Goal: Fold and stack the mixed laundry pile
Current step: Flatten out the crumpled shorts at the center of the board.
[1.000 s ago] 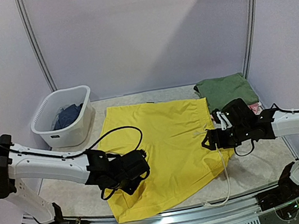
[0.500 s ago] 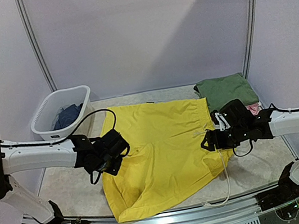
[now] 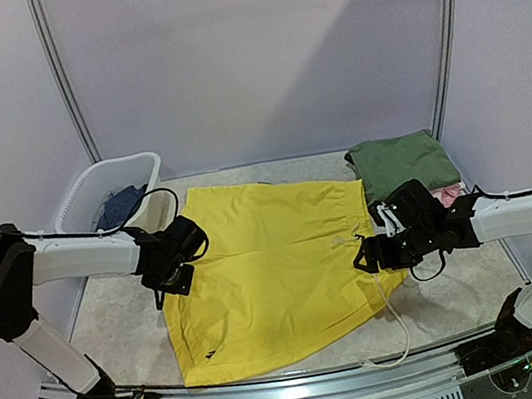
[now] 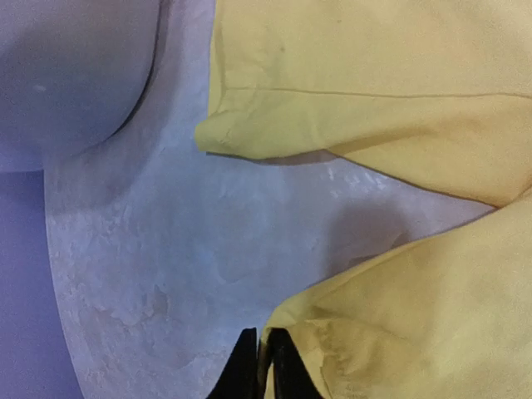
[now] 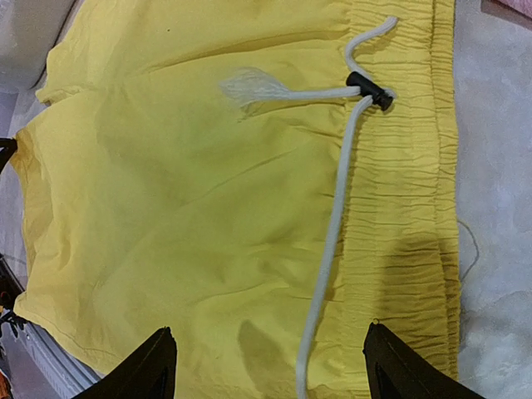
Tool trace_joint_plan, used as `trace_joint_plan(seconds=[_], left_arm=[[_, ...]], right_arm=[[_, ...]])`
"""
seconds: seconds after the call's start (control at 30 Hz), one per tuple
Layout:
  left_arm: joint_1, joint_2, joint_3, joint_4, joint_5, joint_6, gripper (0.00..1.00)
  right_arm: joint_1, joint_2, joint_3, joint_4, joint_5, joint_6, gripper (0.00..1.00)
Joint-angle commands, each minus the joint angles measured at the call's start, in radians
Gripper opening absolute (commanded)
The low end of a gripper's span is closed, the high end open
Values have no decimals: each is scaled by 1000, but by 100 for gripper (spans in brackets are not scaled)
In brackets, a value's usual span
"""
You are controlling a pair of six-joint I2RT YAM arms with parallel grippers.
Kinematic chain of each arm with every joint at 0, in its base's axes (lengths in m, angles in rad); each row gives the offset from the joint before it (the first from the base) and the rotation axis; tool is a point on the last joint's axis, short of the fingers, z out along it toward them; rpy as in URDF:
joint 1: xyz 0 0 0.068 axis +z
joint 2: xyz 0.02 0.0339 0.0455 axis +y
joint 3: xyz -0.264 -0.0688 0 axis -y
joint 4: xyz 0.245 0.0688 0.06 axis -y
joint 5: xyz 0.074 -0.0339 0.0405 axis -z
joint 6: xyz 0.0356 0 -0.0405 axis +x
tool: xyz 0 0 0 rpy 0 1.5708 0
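Shorts (image 3: 277,269), bright yellow, lie flat mid-table betw. my two grippers. Left gripper (image 3: 170,267) sits at their 9 o'clock edge, fingers (image 4: 283,370) pinched together on a hem corner; the rest of the cloth runs off toward 3 o'clock. Right gripper (image 3: 364,257) hovers over the waistband on the 3 o'clock side, jaws wide apart, holding nothing, w/ the white drawstring (image 5: 332,241) running betw. them. Folded green top (image 3: 402,163) lies at 12 o'clock of the right gripper, pink garment (image 3: 444,193) just beside it. Basket (image 3: 101,241) w/ dark blue garment (image 3: 123,204) sits at 11 o'clock of the left.
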Motion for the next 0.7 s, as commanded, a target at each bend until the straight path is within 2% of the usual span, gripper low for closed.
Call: trace_joint_plan(seconds=[0.0, 0.03, 0.13, 0.27, 0.4, 0.67], left_arm=[[18, -15, 35, -64, -74, -47, 21], [18, -23, 38, -91, -87, -66, 31], [1, -73, 4, -106, -71, -91, 51], [-52, -184, -53, -134, -47, -120, 63], [-140, -323, -89, -180, 1, -147, 64], [-243, -578, -225, -136, 279, -186, 54]], right_arm=[[11, 12, 16, 14, -11, -10, 79], [11, 15, 16, 17, -14, -9, 79], [16, 16, 7, 29, -14, -7, 79], [16, 19, 5, 26, -8, -9, 79], [17, 9, 2, 17, 7, -7, 79], [19, -46, -38, 8, 38, 19, 79]])
